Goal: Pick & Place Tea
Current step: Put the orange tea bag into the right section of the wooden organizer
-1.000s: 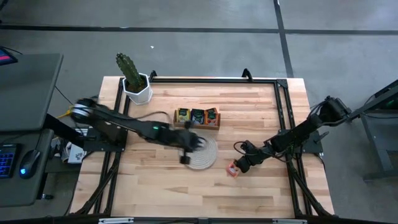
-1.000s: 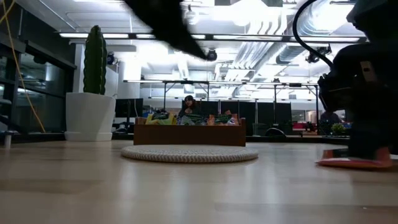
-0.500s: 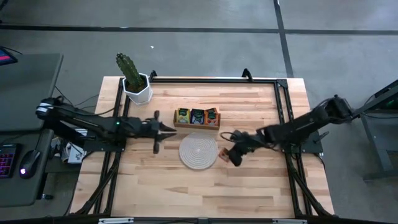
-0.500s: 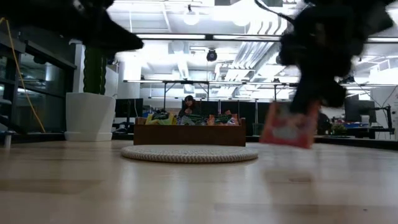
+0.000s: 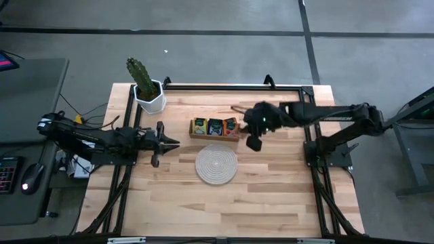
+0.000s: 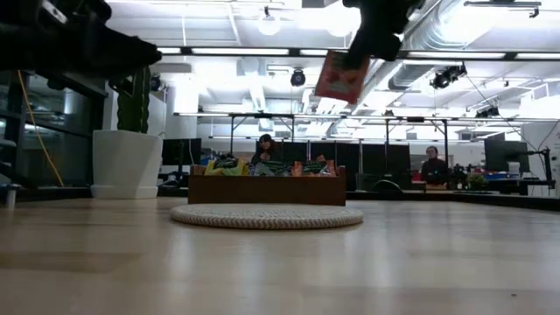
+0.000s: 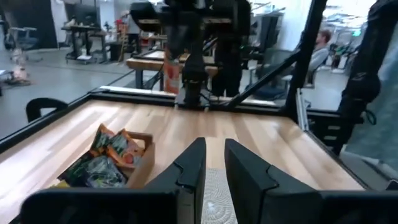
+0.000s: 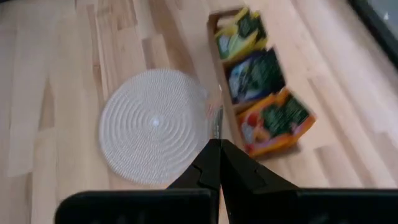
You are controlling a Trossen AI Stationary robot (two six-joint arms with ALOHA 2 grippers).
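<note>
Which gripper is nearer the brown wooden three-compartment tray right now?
Right. The right gripper hangs just off the tray's right end; the left gripper sits farther off, to its left.

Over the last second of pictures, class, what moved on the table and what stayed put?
The right gripper lifted the orange-red tea sachet off the table and carried it up beside the tray. The left gripper drew back from the mat. Tray, mat and cactus stayed.

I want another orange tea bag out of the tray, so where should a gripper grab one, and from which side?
Pinch the top edge of an orange-red sachet from above, with one finger on each flat face. These sachets stand on edge, leaning a little, in an end compartment of the tray. Their tops poke above its wall, so probably only that edge is free to grip.
</note>
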